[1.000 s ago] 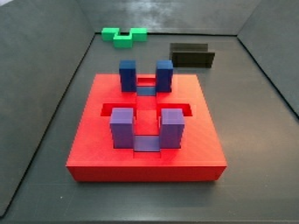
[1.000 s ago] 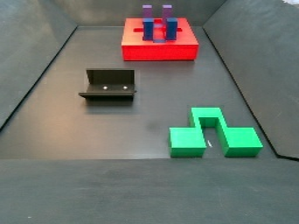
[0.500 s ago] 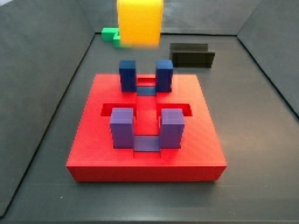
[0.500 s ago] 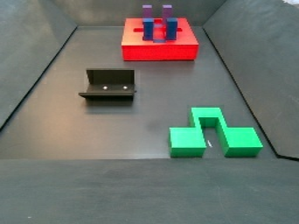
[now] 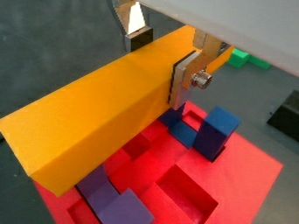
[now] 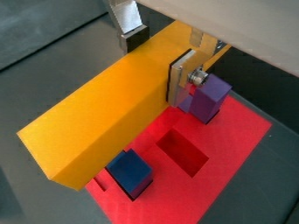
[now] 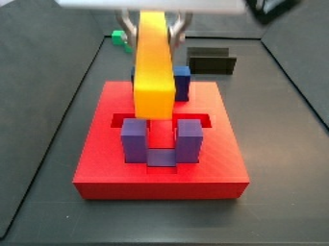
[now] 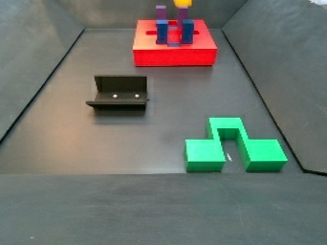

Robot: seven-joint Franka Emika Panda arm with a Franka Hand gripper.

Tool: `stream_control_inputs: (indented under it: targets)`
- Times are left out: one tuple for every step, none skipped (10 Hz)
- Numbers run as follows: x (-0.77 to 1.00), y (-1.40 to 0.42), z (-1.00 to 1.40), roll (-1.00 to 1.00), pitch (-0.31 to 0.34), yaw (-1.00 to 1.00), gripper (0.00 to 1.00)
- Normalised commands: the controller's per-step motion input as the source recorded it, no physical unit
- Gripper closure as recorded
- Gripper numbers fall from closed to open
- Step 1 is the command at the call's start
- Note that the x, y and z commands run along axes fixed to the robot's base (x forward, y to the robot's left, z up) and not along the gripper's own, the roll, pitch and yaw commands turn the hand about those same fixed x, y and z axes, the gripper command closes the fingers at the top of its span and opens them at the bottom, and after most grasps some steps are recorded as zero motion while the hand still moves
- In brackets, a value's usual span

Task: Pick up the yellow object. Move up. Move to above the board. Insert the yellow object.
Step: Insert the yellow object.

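My gripper (image 7: 153, 17) is shut on the yellow object (image 7: 154, 65), a long yellow-orange bar hanging lengthwise over the board (image 7: 161, 171). Both wrist views show the silver fingers (image 5: 186, 77) (image 6: 183, 75) clamping the yellow object (image 5: 100, 114) (image 6: 105, 114) across its width, with the gripper (image 5: 162, 57) (image 6: 158, 56) above the red board (image 5: 239, 188) (image 6: 198, 184). The bar's near end hovers just above the near purple posts (image 7: 135, 139), in line with the gap between the far blue posts (image 7: 182, 81). In a side view only the bar's tip (image 8: 185, 4) shows above the board (image 8: 175, 55).
A green notched block (image 8: 234, 146) lies on the dark floor away from the board, also seen as the green block (image 5: 239, 59). The black fixture (image 8: 119, 93) stands between them, and the fixture (image 7: 213, 61) sits behind the board. Dark walls enclose the floor.
The gripper has come down into view with the yellow object, from out of sight, to the top of the side view, to low over the board's posts now.
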Motion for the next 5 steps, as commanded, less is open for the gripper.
stream_control_inputs:
  targets:
    - [0.08, 0.16, -0.44, -0.15, -0.163, -0.09, 1.00]
    - [0.08, 0.12, -0.35, -0.13, -0.119, -0.06, 1.00]
    - [0.11, 0.09, -0.30, -0.08, -0.077, 0.00, 1.00]
    - [0.23, 0.00, -0.32, -0.07, -0.079, 0.00, 1.00]
    - [0.34, 0.00, -0.27, -0.07, -0.096, 0.00, 1.00]
